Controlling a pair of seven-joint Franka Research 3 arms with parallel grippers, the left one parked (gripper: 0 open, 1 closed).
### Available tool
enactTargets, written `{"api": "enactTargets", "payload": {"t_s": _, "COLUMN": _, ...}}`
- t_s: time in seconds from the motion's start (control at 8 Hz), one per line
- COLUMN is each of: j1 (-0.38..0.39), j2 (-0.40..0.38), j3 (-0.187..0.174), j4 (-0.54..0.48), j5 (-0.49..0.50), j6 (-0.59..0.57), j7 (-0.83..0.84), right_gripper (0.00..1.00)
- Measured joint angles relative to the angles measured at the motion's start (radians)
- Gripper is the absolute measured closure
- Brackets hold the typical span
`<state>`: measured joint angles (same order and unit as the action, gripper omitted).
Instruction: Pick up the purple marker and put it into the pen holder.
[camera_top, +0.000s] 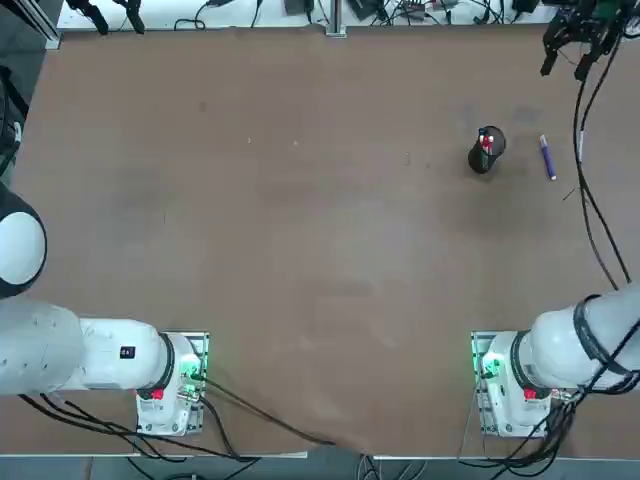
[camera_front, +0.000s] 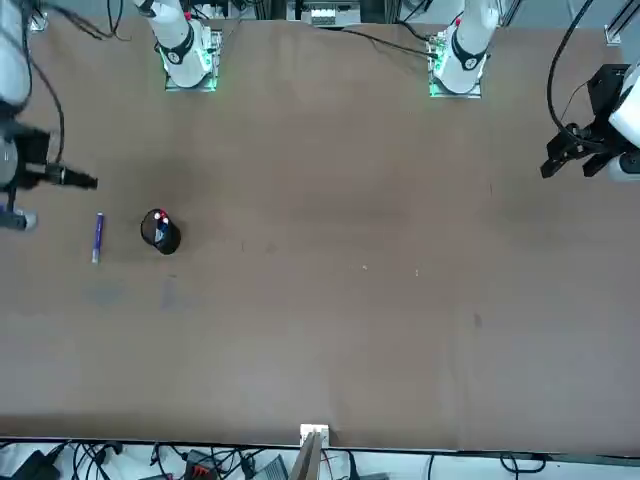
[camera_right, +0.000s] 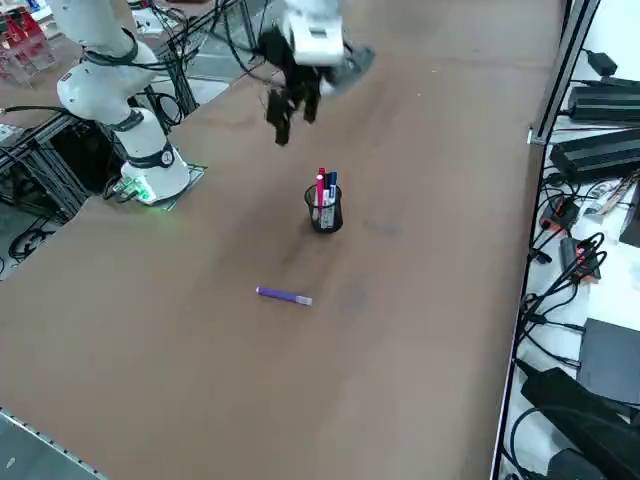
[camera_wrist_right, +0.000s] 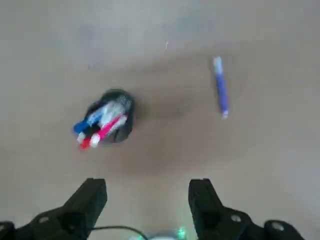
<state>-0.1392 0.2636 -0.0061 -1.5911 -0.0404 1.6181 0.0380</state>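
Observation:
The purple marker (camera_top: 547, 157) lies flat on the brown table, a short way to the right of the pen holder (camera_top: 486, 150). The holder is a small black cup standing upright with red and blue pens in it (camera_right: 325, 212). My right gripper (camera_top: 565, 68) hangs high above the table's far right area, open, with nothing between its fingers. In the right side view the gripper (camera_right: 293, 122) sits well above the holder and the marker (camera_right: 284, 295). The wrist view looks down past the open gripper (camera_wrist_right: 146, 192) at both the marker (camera_wrist_right: 220, 87) and the holder (camera_wrist_right: 114, 120).
Black cables (camera_top: 590, 200) from my right arm hang over the table's right side, near the marker. The arm bases (camera_top: 500, 385) stand at the near edge. Cables and power boxes (camera_right: 600, 150) line the floor beyond the table's far edge.

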Motion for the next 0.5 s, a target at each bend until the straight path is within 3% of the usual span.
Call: {"api": "enactTargets", "payload": {"t_s": 0.5, "j1": -0.157, "j2": 0.138, "j3": -0.005, "j4": -0.131, "j5": -0.006, "j6": 0.399, "j7": -0.243, "right_gripper": 0.00}}
